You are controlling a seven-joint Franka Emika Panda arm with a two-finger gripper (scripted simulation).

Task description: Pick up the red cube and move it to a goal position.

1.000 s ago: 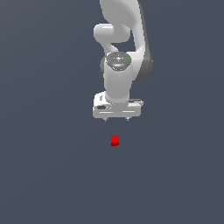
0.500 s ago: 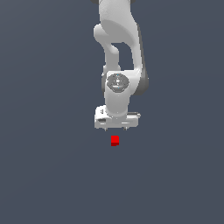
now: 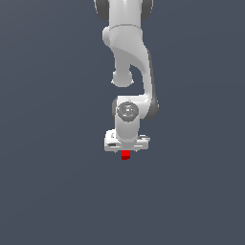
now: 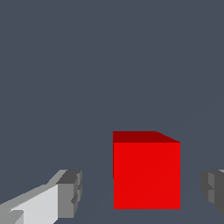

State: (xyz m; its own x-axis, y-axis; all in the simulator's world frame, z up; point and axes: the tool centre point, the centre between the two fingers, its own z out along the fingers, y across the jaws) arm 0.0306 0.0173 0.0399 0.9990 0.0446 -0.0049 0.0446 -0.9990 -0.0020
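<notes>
The red cube (image 3: 126, 155) rests on the dark grey floor, its upper part hidden behind the white gripper body in the exterior view. In the wrist view the red cube (image 4: 146, 170) sits between the two grey fingertips (image 4: 70, 192), with a gap on each side, nearer to one finger than the other. The gripper (image 4: 142, 192) is open and low around the cube, touching it on neither side. In the exterior view the gripper (image 3: 126, 151) sits directly over the cube and its fingers can only just be made out.
The white arm (image 3: 129, 62) reaches down from the top of the exterior view. The flat dark grey floor (image 3: 57, 191) spreads all around.
The gripper has come down from well above the cube until it surrounds it. The cube has not moved.
</notes>
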